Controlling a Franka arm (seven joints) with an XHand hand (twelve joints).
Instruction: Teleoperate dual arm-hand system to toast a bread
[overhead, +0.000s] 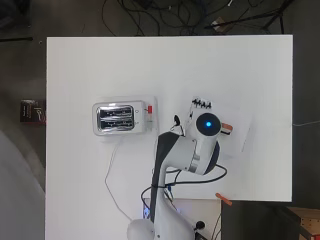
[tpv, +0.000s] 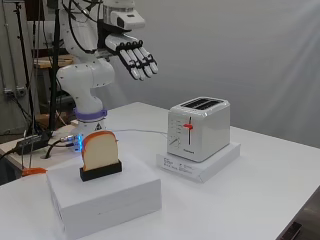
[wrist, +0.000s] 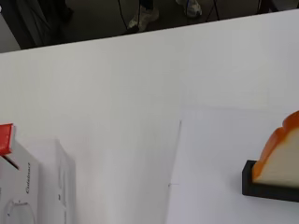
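Observation:
A slice of bread (tpv: 99, 148) with an orange crust stands upright in a black holder (tpv: 100, 170) on a white box (tpv: 105, 196). The wrist view shows the bread (wrist: 283, 156) and its holder (wrist: 267, 187) close by. A white toaster (tpv: 198, 127) with a red lever (tpv: 188, 125) sits on a flat white box; from overhead the toaster (overhead: 120, 118) shows two empty slots. My hand (tpv: 136, 57) hangs high above the table, between the bread and the toaster, fingers straight and holding nothing. In the overhead view the arm hides most of the bread, and the hand's fingers (overhead: 201, 104) peek out.
The toaster's white cable (overhead: 111, 176) runs along the table toward the arm's base. A small orange object (tpv: 34, 171) lies at the table edge near the base. The white table (overhead: 250, 75) stretches beyond both boxes.

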